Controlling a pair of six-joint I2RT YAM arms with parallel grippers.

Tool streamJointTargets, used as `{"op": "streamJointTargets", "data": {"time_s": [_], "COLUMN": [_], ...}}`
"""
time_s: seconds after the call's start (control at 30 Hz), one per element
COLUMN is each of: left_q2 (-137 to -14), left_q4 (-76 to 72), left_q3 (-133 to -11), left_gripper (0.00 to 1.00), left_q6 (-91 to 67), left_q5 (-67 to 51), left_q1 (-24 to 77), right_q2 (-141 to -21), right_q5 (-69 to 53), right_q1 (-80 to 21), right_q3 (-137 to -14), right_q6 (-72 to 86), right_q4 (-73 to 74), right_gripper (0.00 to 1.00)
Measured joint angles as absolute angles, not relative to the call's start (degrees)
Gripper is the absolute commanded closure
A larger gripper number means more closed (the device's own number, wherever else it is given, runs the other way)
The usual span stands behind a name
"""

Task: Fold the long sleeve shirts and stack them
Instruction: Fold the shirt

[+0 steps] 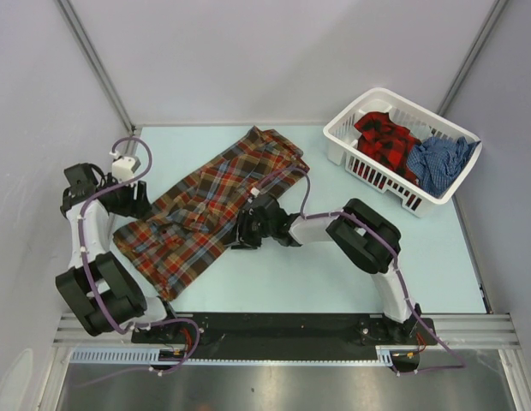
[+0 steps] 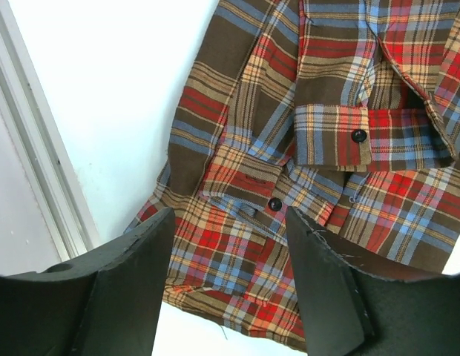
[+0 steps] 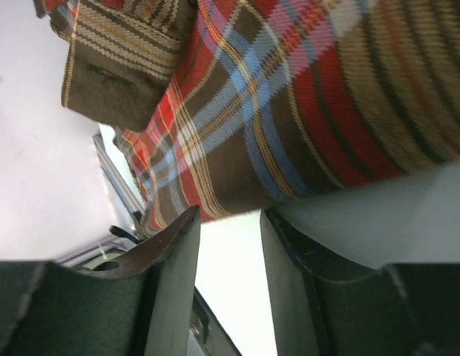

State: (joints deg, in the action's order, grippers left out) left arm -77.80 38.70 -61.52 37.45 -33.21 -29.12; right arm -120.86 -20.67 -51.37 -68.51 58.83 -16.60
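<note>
Left hand (image 2: 230, 222) hovering open over brown plaid shirt (image 1: 210, 201), frame left; right hand (image 3: 228, 222) reaching low at centre, open, empty.

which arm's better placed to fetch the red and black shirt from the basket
Right, likely: the white basket holding the red-and-black shirt sits far right, on the right gripper's side. The left gripper is at the left edge of the brown plaid shirt.

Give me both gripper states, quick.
Left gripper: open, holding nothing, shirt just beyond its fingers.
Right gripper: open, holding nothing, at the shirt's edge.
</note>
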Motion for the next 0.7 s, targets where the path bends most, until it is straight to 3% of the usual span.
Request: {"op": "streamJointTargets", "data": {"time_s": [0.1,0.13,0.17,0.4,0.7], "left_q2": [-77.34,-77.23,-77.10,-75.57,-72.47], "left_q4": [38.63,38.65,38.65,39.20,42.13], "left_q3": [-61.43,-61.41,-61.39,-61.06,-58.87], "left_gripper": [0.33,0.33,0.33,0.33,0.10], "left_q6": [37.43,37.41,37.45,38.09,45.84], "left_q5": [-33.21,-33.21,-33.21,-33.26,-34.17], "left_q1": [-29.30,-29.41,-29.54,-30.02,-28.05], "right_q2": [-122.45,-123.00,-123.46,-123.15,-112.81], "right_q5": [-20.58,-20.47,-20.51,-23.79,-30.13], "right_q1": [-51.79,-51.86,-51.86,-49.63,-37.30], "right_q3": [-69.63,-69.91,-70.00,-69.19,-62.24], "right_q6": [60.80,61.04,61.28,58.70,38.92], "right_q4": [-18.17,-18.44,-18.63,-16.32,2.42], "right_gripper": [0.76,0.91,0.99,1.00,1.00]}}
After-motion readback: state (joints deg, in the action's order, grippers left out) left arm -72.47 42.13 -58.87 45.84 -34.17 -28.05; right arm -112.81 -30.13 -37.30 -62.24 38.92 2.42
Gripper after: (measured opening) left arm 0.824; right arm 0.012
